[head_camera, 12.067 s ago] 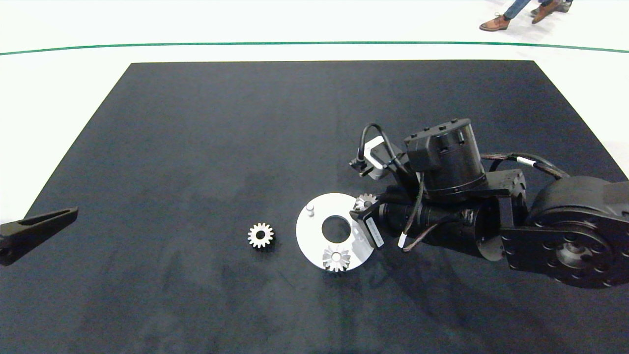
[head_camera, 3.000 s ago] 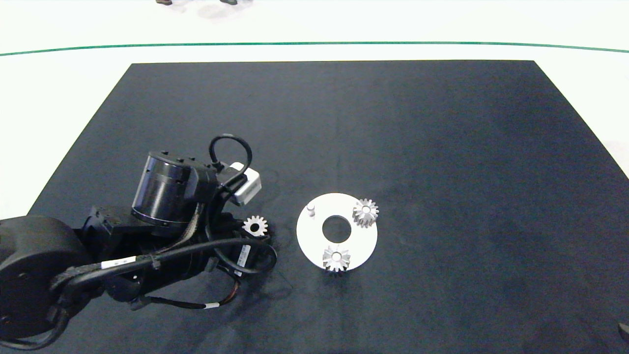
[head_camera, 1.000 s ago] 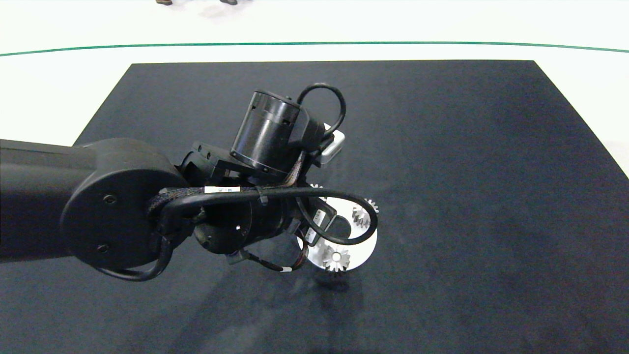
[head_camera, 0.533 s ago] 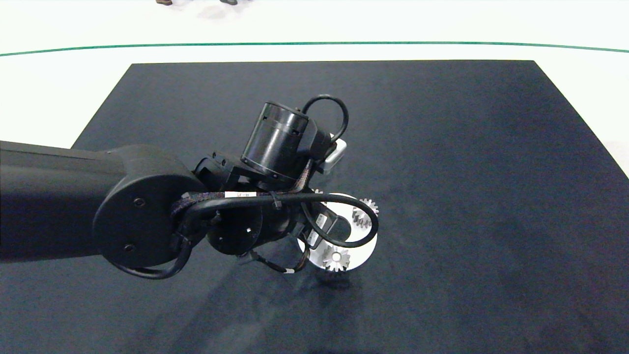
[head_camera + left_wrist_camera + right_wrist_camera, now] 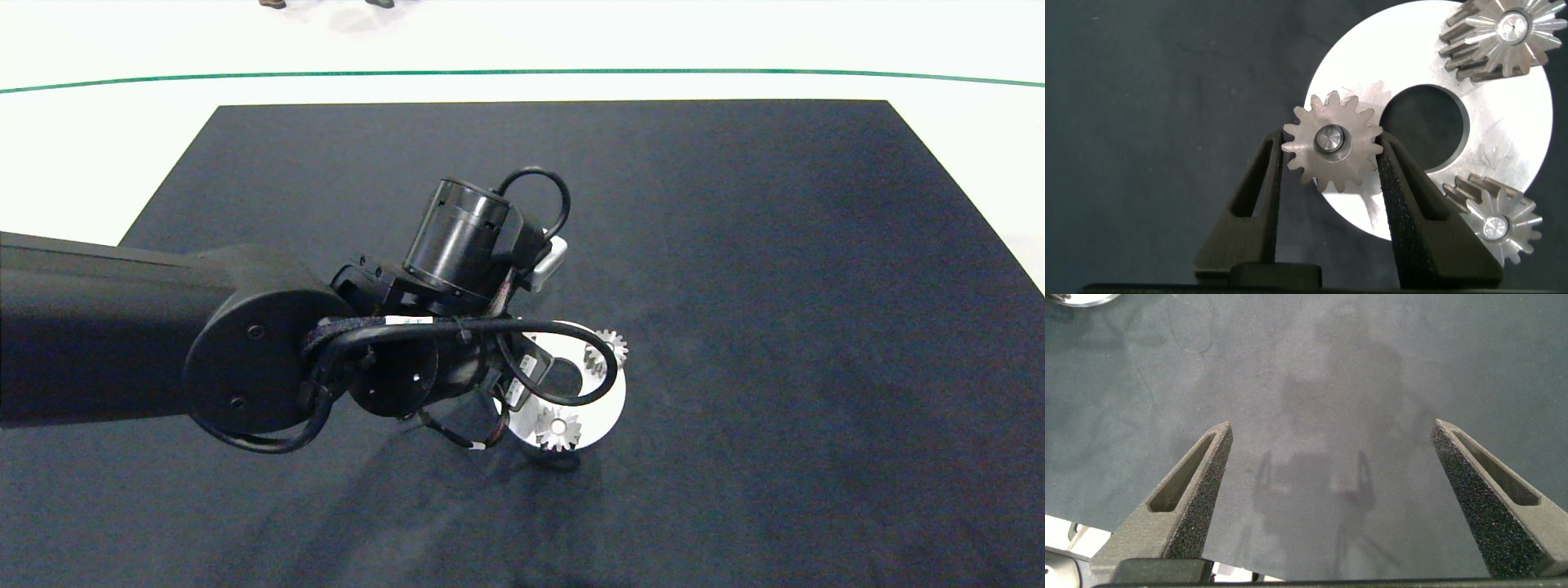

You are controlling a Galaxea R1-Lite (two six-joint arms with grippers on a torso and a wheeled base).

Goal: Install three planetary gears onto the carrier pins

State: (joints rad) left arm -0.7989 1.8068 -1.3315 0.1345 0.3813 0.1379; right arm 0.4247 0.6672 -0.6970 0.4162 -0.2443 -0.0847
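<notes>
Head view: left arm reaches over white disc on black mat; two planetary gears seated on disc

Left wrist view: left gripper closed on third gear, pin showing in its bore, at disc edge

Right wrist view: right gripper wide open, empty, above bare mat

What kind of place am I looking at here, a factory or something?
More likely a robot test or training area than a factory: a bare black mat on a white floor with a green line, and only a white disc with small gears laid out.
</notes>
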